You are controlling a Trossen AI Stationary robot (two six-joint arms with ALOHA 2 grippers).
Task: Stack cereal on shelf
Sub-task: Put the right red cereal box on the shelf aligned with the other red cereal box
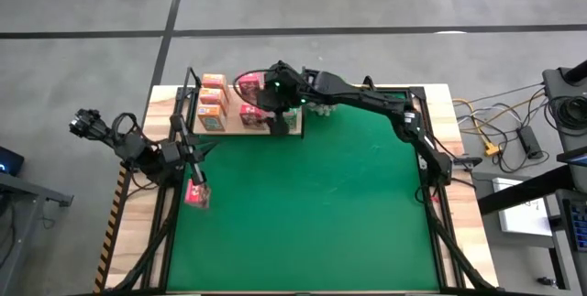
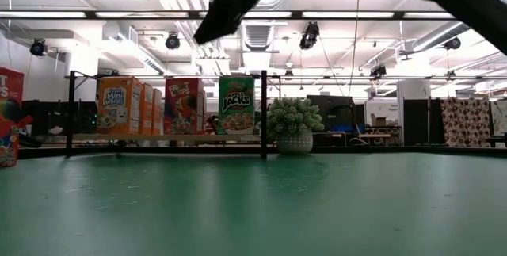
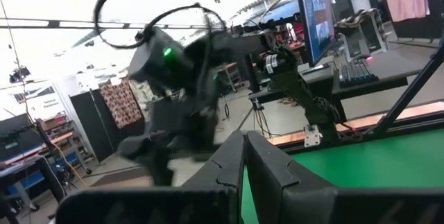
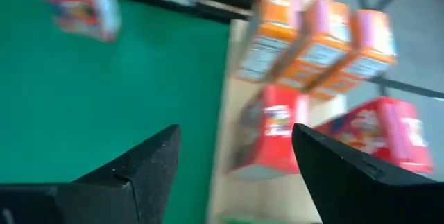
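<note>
I see the right gripper above the shelf at the table's far edge, its fingers spread wide with nothing between them (released). Below them in its wrist view sit three orange cereal boxes in a row, and nearer, two pink-red boxes: both upright, one behind the other. In the low view I read the shelf row as orange box, pink-red box, then a green box, all upright on the board. A small bushy plant stands just beside the shelf's end upright.

The left gripper is raised well above the left edge of the green mat, jaws clenched. One more pink-red box stands on the mat well below its fingertips.
</note>
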